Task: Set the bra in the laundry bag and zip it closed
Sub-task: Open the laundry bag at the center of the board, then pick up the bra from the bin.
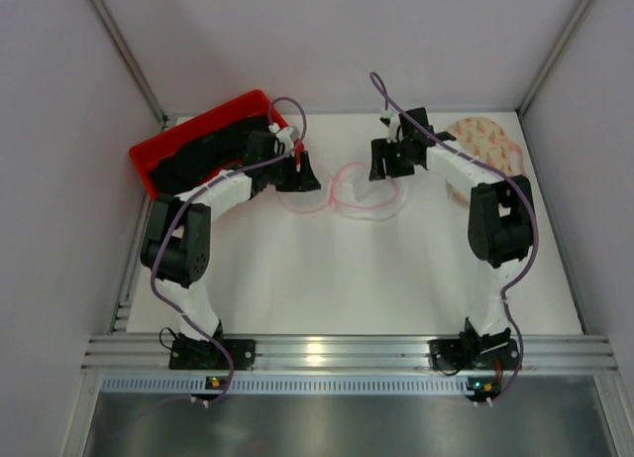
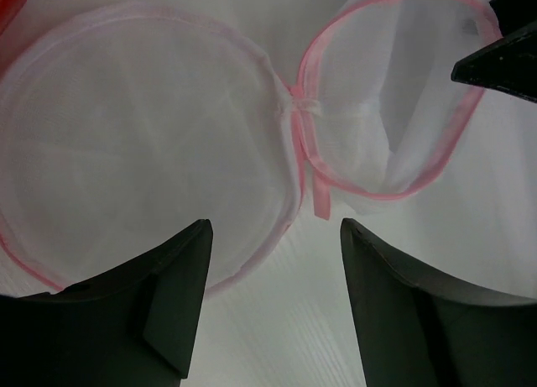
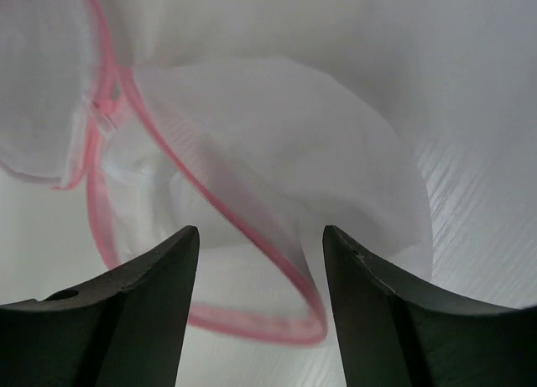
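Top view: white surface (image 1: 347,279), boxed by side walls (image 1: 50,179); the laundry bag (image 1: 342,194) lies splayed open toward the far edge, mid-width, well apart from both walls.

Count: one bag, two round halves joined at a pink hinge; see-through white mesh, pink edging, one half flat, the other rumpled and raised.

One bra (image 1: 198,158), soft plain black fabric, heaped in one red tray (image 1: 213,115) at the far-left corner; it is apart from the bag.

One peach patterned oval piece (image 1: 485,145) sits at the far-right edge.

Left hand (image 1: 305,174) is at the bag's left rim; its fingers (image 2: 168,303) are spread, released.

Right hand (image 1: 381,165) is at the bag's right half; released, with the pink rim running between its parted fingers (image 3: 126,320).
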